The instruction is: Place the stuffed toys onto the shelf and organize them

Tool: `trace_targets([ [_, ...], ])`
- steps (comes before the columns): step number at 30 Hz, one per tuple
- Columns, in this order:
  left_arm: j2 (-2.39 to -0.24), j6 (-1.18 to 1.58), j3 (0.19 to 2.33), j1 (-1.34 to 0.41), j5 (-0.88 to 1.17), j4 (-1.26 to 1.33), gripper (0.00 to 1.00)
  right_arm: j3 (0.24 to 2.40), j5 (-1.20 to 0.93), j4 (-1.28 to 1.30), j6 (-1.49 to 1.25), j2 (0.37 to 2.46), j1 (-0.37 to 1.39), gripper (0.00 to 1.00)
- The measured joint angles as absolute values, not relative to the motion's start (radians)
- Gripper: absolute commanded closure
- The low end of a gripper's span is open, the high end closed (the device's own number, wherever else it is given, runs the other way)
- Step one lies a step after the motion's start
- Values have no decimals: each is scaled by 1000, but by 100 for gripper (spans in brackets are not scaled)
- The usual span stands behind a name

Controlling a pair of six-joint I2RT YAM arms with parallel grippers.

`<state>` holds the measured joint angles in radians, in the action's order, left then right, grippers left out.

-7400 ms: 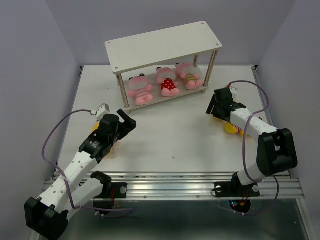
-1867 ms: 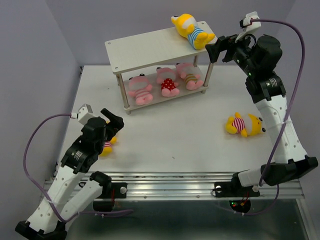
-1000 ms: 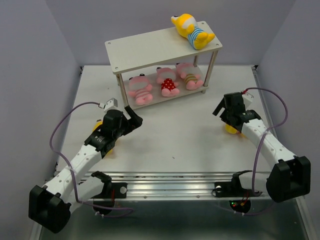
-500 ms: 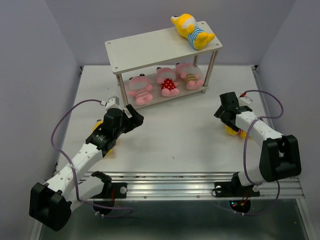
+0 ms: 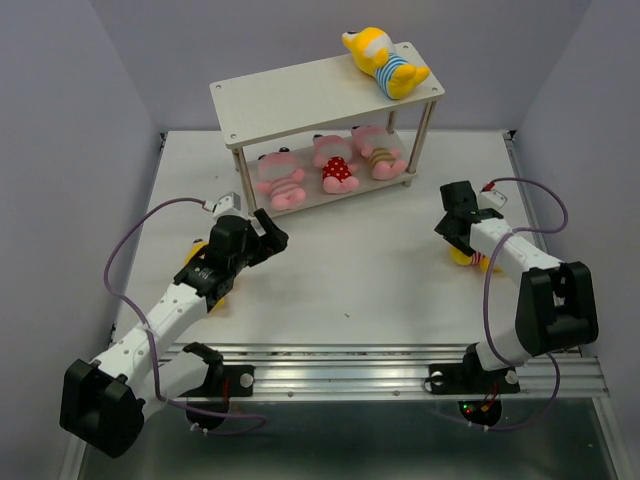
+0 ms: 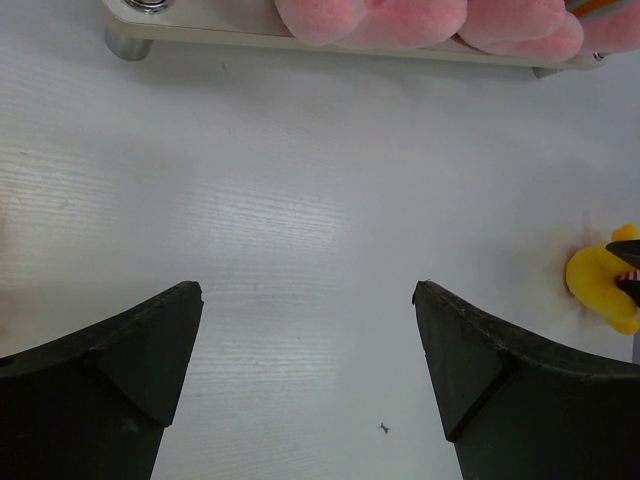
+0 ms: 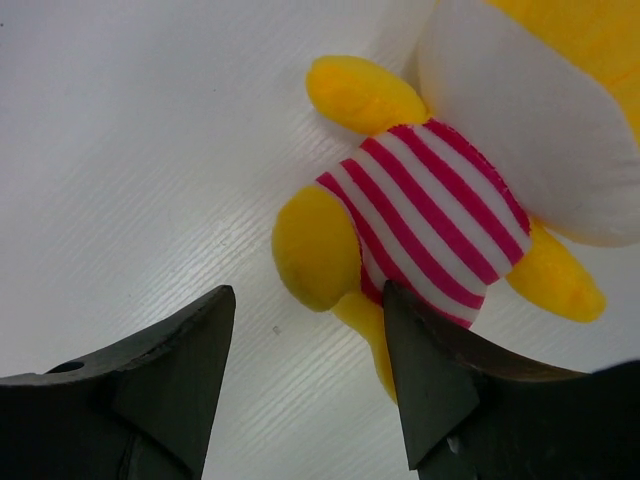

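The step in hand is judged to be the pick-up of the yellow toy in the pink-striped shirt (image 7: 430,215). It lies flat on the desk (image 5: 350,270) at the right, well apart from the shelf (image 5: 300,95). The right claw (image 7: 308,295) is set low over it, jaws partly apart with one yellow leg between them and nothing gripped yet. The left claw (image 6: 307,290) is held wide and empty above bare desk before the shelf. Three pink toys (image 5: 335,165) are lined along the lower tier, and a yellow toy in blue stripes (image 5: 388,62) is laid at the right end of the top tier. Next, the jaws would need to be shut on the body rather than a loose leg. The toy could then be lifted clear and set on the top tier, where room is left.
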<state>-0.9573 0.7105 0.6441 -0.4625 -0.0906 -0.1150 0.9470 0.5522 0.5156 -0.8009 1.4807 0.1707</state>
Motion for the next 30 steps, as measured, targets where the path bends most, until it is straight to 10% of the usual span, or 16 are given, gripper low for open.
trace_targets([
  [10, -960, 710, 644, -463, -91, -115, 1, 947, 584, 516, -808, 1482, 159, 44],
  [25, -960, 710, 644, -463, -78, -104, 1, 947, 651, 518, -799, 1482, 150, 98],
  [30, -952, 710, 644, -463, -78, -101, 1, 947, 664, 516, -751, 1481, 150, 99],
])
